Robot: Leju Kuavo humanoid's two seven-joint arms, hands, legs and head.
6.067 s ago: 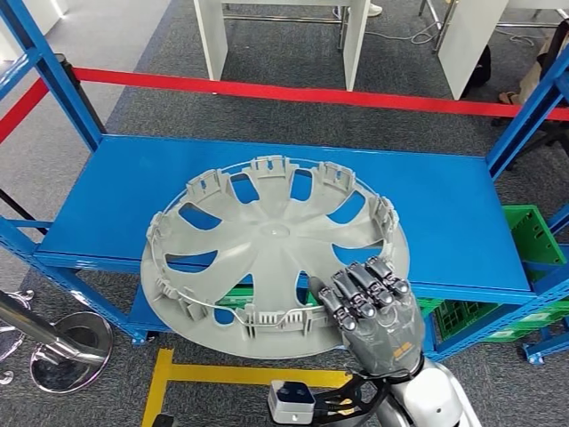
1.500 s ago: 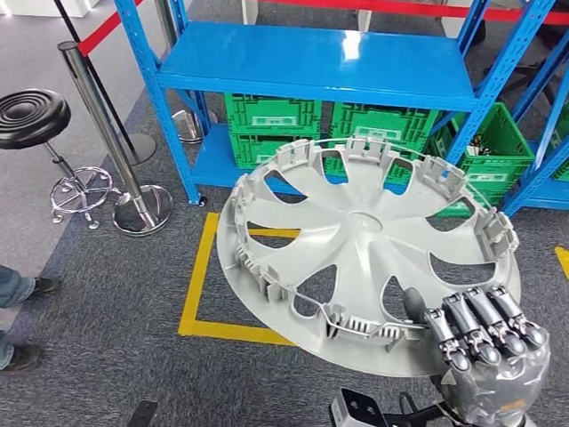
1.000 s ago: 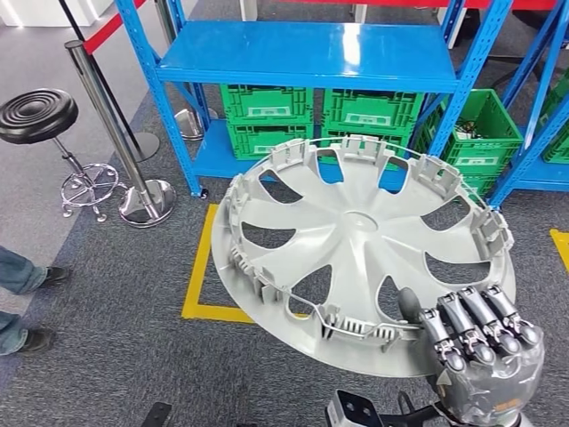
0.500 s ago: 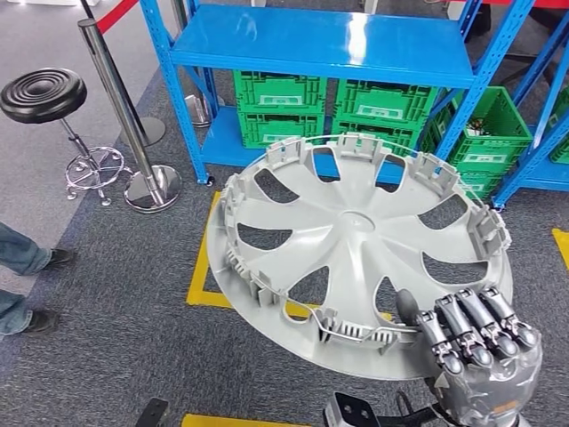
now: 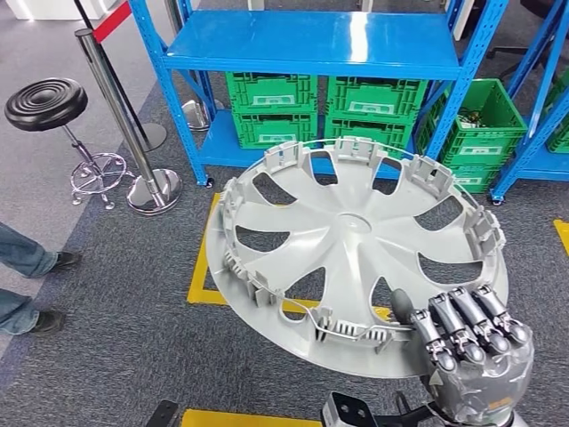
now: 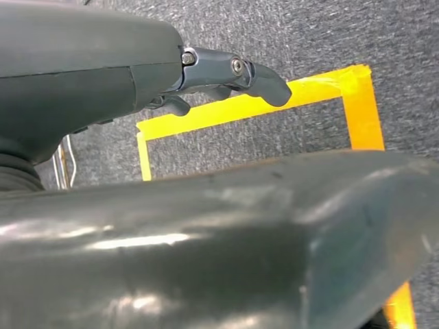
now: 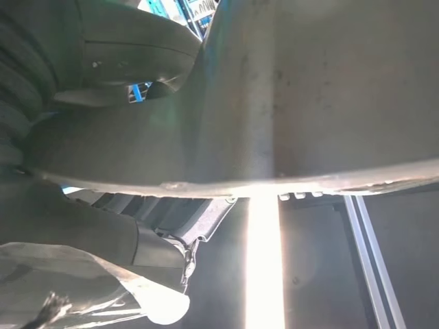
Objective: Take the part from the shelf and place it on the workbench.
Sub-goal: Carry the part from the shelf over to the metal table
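Hubcap (image 5: 356, 249) off the shelf (image 5: 308, 43), held in air — right hand (image 5: 473, 356) grips one rim edge, disc cantilevered beyond the fingers (image 5: 463, 325). Left hand (image 6: 228, 72) empty, fingers extended. Risk: single-edge grip — walking sway could lever it loose.

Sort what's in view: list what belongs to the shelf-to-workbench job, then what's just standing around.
Belongs to the job:
- grey wheel cover, held off the floor
- right hand, gripping its near rim
- blue shelf

Just standing around:
- green crates
- black stool
- barrier post
- yellow floor tape
- a person's legs
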